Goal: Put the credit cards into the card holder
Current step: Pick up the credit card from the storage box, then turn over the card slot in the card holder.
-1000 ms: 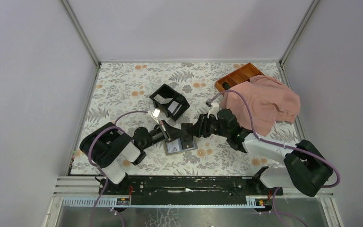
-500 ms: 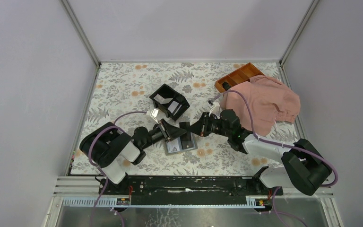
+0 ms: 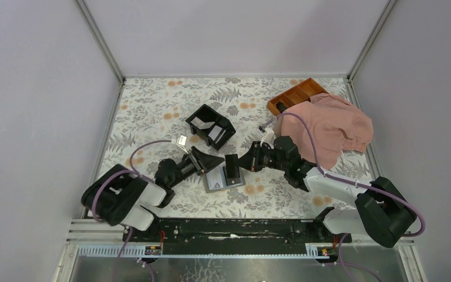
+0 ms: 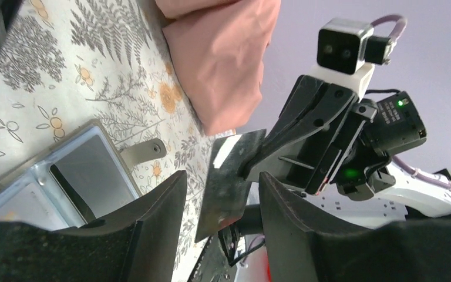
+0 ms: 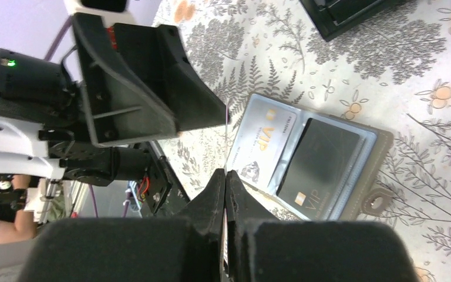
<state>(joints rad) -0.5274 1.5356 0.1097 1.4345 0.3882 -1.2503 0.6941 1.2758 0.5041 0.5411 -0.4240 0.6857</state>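
On the floral table (image 3: 152,106), a black box (image 3: 195,114) stands just beyond the left gripper (image 3: 216,161), with pale flat pieces in both its compartments. The holder (image 5: 384,138) lies open below and between the two grippers' tips, one pale card (image 5: 264,141) and one dark card (image 5: 317,164) tucked side by side in its panels. An orange tray (image 3: 296,93) sits well beyond the right gripper (image 5: 224,179), partly under a pink cloth (image 3: 329,126). The left gripper's fingers stand apart just short of a dark credit card (image 4: 226,176), which is held above the holder. The right gripper is clamped on that card's far edge.
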